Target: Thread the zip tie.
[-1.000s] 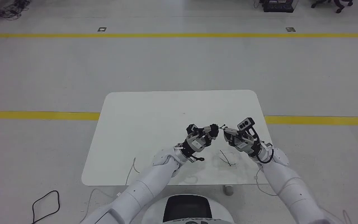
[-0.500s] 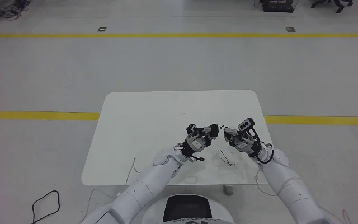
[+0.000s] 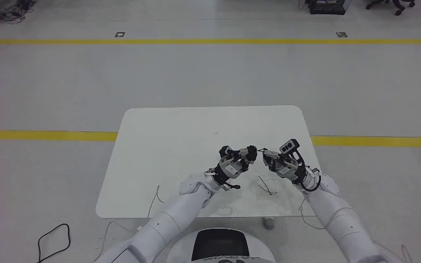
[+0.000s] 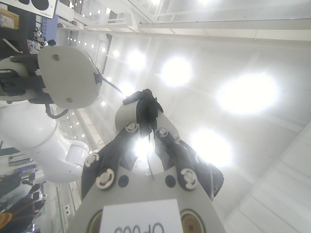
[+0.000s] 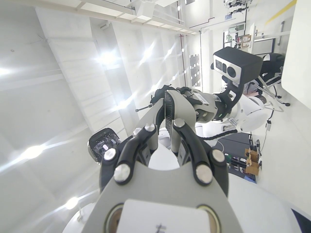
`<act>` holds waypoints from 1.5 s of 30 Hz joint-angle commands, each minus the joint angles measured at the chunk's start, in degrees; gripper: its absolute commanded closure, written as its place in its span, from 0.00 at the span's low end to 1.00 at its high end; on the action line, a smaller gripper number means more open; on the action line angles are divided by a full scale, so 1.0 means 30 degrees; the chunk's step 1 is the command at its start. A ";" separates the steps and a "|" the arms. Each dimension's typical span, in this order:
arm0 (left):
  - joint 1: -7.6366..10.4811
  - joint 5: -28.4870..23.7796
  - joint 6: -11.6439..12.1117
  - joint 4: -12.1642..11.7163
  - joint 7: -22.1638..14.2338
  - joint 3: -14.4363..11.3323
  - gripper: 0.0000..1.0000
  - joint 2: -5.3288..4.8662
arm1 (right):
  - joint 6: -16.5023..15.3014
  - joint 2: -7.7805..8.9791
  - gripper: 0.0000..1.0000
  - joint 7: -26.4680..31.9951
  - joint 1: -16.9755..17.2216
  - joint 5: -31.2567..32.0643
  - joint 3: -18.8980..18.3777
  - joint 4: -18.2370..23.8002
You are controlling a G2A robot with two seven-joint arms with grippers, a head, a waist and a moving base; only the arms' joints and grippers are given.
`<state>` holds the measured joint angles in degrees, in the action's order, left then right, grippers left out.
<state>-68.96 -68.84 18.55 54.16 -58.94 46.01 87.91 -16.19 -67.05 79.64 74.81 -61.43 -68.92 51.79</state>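
Observation:
Both grippers hover close together above the front right part of the white table (image 3: 171,138). My left gripper (image 3: 248,154) (image 4: 145,103) is shut on a thin black zip tie (image 4: 130,100); its strap (image 4: 150,166) trails back between the fingers. My right gripper (image 3: 268,158) (image 5: 163,100) faces it, also shut on a thin black zip tie end (image 5: 143,109). In the left wrist view the right gripper (image 4: 96,79) has a black strap (image 4: 111,86) sticking out toward the left fingertips. A short black line (image 3: 259,150) spans the gap between the two grippers.
Loose black zip ties (image 3: 266,185) lie on the table below the grippers, near the front edge. A thin white cable (image 3: 158,194) hangs at the table's front left edge. Yellow floor lines (image 3: 59,135) run past the table.

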 commanded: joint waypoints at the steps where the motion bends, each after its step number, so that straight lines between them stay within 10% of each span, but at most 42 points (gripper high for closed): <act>1: 0.0000 0.0000 0.0000 0.0000 0.0000 0.0000 1.00 0.0000 | -0.0001 -0.0018 1.00 0.0000 -0.0016 0.0018 -0.0004 -0.0049; 45: 0.0000 0.0000 0.0000 0.0000 0.0000 0.0000 1.00 0.0000 | 0.0061 -0.0305 1.00 0.0000 -0.0244 0.0531 -0.0208 -0.0772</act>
<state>-68.96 -68.84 18.55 54.16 -58.94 46.01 87.91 -16.02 -67.96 79.64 74.08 -59.85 -69.53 49.49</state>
